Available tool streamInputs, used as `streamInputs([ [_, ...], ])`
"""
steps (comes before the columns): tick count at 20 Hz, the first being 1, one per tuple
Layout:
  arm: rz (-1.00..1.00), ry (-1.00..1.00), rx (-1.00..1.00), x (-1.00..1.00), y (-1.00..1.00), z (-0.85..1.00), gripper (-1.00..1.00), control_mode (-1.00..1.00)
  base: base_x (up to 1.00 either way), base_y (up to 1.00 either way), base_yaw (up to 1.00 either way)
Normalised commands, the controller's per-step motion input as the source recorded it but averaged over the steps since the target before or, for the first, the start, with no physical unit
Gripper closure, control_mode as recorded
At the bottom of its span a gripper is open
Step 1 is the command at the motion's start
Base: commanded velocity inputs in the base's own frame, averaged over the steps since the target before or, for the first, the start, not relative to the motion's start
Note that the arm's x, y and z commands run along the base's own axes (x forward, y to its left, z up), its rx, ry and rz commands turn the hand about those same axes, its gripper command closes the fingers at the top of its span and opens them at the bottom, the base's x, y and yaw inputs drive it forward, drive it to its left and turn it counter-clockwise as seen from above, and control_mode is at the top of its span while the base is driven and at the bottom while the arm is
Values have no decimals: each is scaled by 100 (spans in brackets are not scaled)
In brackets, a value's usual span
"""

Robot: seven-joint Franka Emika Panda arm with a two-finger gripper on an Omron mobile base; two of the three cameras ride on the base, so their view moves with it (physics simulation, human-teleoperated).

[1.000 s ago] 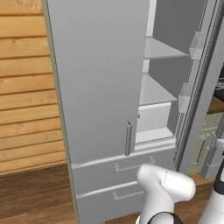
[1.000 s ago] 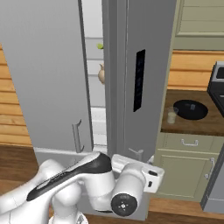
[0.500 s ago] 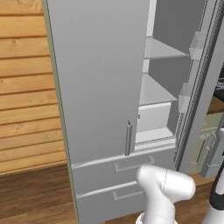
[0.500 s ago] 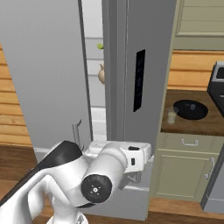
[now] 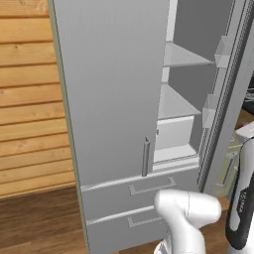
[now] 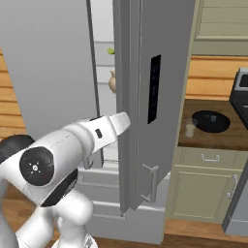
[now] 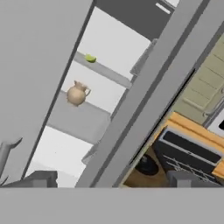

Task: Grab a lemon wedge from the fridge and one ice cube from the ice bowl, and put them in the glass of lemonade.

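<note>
One thing decides the coming reach: the lemon wedge (image 7: 90, 58) lies ahead of the pincer (image 7: 109, 179) and well apart from it, deep in the fridge (image 6: 145, 72), up on a higher shelf (image 7: 103, 69) than the one in line with the hand. Nearest, the pincer's two dark tips rise at the lower edge of the hand view, spread wide with nothing between them, so it carries nothing. Beyond them, through the gap between the closed left door and the open right door, comes a lower shelf bearing the tan jug (image 7: 77, 93), and past that, one level higher and a little toward the open door, the small yellow-green wedge set back from the shelf's front edge. Its long axis seems to run along that edge, though it is too small to be sure. Farthest off, away to the right past the open door, the ice bowl (image 6: 211, 121) and the glass of lemonade (image 6: 190, 128) stand just beside each other on the counter (image 6: 227, 138). In my judgement the hand must go forward and upward, clearing the jug.
</note>
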Motion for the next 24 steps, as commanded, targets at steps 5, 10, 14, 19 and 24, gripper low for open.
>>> streamInputs([
  [5, -3, 40, -49, 46, 81, 84, -100, -100, 0, 0, 0],
  [10, -17, 64, -43, 100, 60, 26, -100, -100, 0, 0, 0],
  [14, -36, 45, -34, 100, 3, -22, -100, -100, 0, 0, 0],
  [19, -26, 3, -3, 36, -25, -46, -100, -100, 0, 0, 0],
  [24, -18, 2, -5, 41, -51, -32, -100, -100, 0, 0, 0],
])
